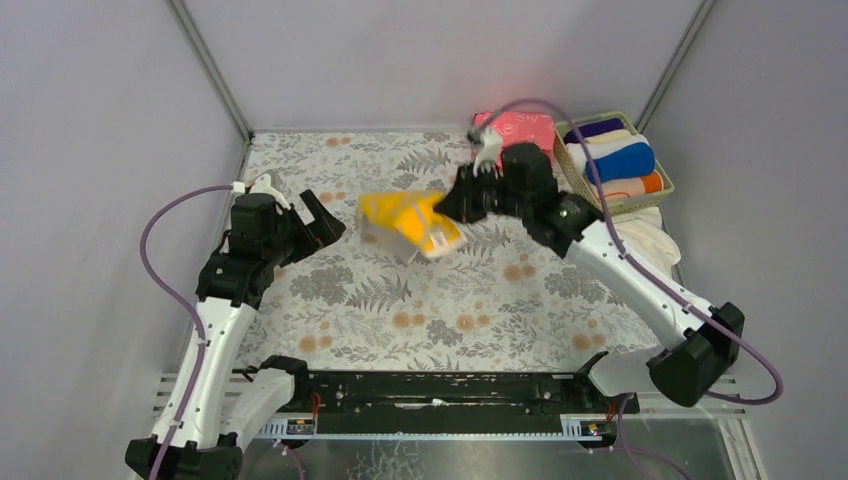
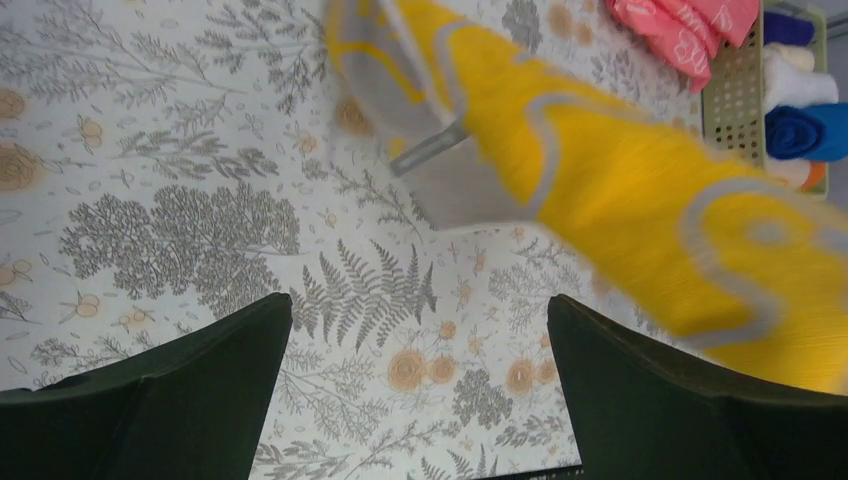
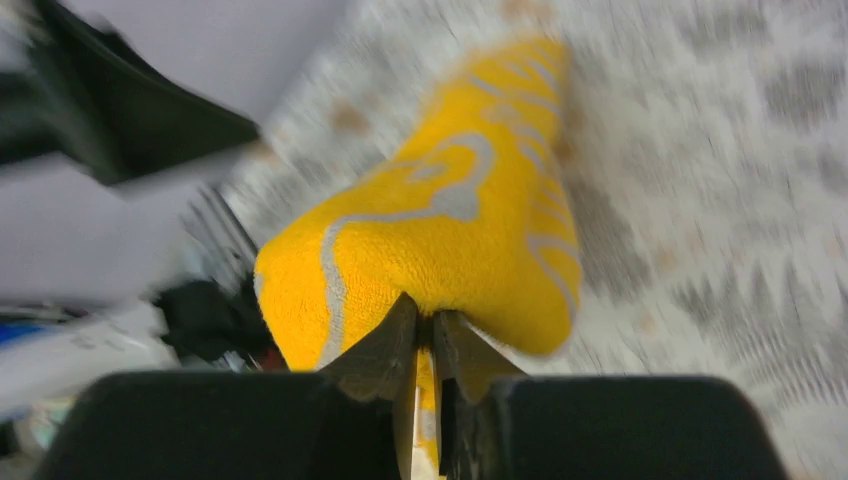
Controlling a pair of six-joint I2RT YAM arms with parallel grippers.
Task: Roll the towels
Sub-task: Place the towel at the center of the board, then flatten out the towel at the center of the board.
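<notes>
The right hand (image 3: 425,338), its arm stretched over the desk (image 1: 420,310), pinches the yellow towel (image 1: 405,218) aloft. The left hand (image 1: 325,215) gapes wide, angled toward it.

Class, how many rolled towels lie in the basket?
5, side by side in the basket: a dark navy roll at the far end, then a cream roll, a white roll, a royal blue roll, and an orange-and-white roll nearest. More may be hidden beneath.
</notes>
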